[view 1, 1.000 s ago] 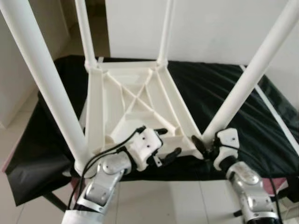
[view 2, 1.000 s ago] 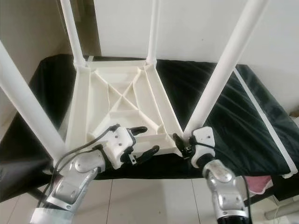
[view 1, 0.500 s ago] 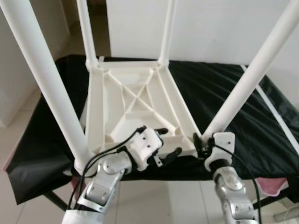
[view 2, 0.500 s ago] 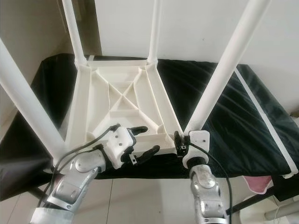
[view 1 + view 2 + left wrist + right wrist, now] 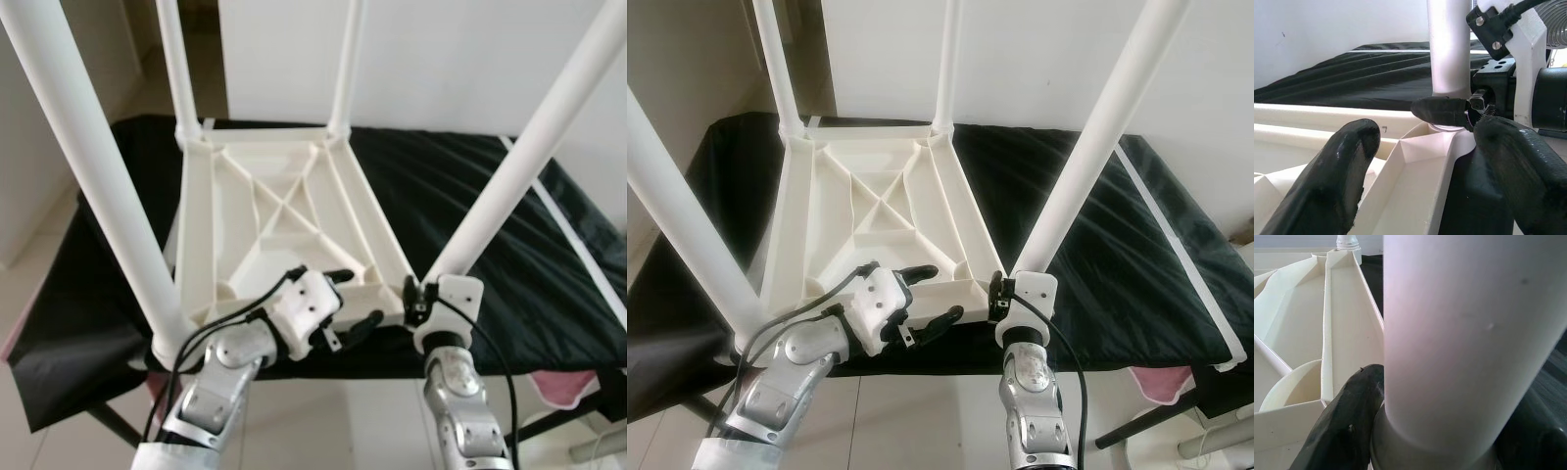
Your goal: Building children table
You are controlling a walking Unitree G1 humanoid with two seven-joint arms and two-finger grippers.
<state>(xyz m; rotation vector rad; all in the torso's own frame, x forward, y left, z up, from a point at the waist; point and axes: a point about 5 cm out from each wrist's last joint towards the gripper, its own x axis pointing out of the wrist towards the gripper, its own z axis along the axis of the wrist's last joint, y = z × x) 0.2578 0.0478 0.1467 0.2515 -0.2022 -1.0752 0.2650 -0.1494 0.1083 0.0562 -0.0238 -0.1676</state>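
The table (image 5: 877, 211) lies upside down on the black cloth (image 5: 1117, 235), four legs up. The right gripper (image 5: 997, 297) is clamped round the near right leg (image 5: 1087, 152) at its socket, while the left gripper (image 5: 931, 294) straddles the near rim, fingers apart. If that leg isn't fully seated, a twist could tilt it or slide the whole table off the near edge.

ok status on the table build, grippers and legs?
Right gripper clamped on the near right leg at its base. Left gripper open astride the upturned tabletop rim. Four legs up, nothing blocking.

An upturned table (image 5: 279, 211) lies on a cloth-covered bench (image 5: 460, 186), legs up.
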